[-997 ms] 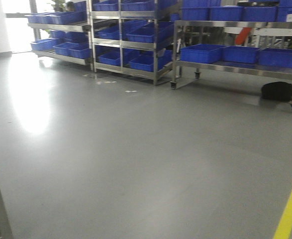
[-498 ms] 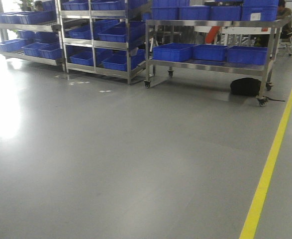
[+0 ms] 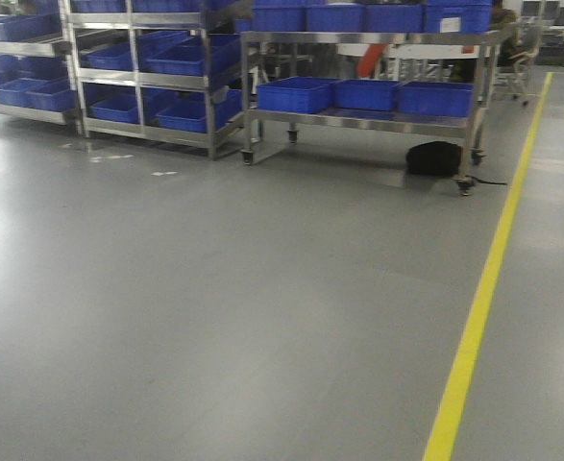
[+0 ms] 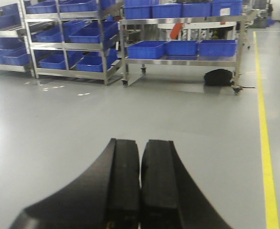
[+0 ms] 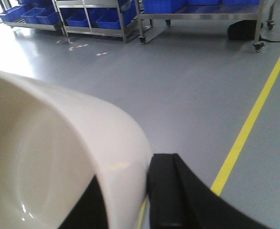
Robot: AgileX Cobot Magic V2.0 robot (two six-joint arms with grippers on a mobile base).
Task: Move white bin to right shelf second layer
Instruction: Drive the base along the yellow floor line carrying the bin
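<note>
Over grey floor (image 5: 192,86), right end effector (image 5: 128,191) grips the white bin (image 5: 58,143).

One white bin (image 5: 58,157), one black bag (image 3: 433,158)

Left gripper (image 4: 140,148) pressed closed, right gripper (image 5: 128,179) clamping white bin (image 5: 58,143)

The glossy cream-white plastic tub (image 5: 58,157) is plain, without pattern. The left gripper (image 4: 140,143) is matte black. Deep blue rectangular plastic crates (image 3: 296,94) fill silver-grey steel racks (image 3: 358,122). The glossy floor (image 3: 214,307) is pale grey with one yellow painted line (image 3: 474,317). A soft lump (image 3: 433,158), possibly a bag, looks black.
</note>
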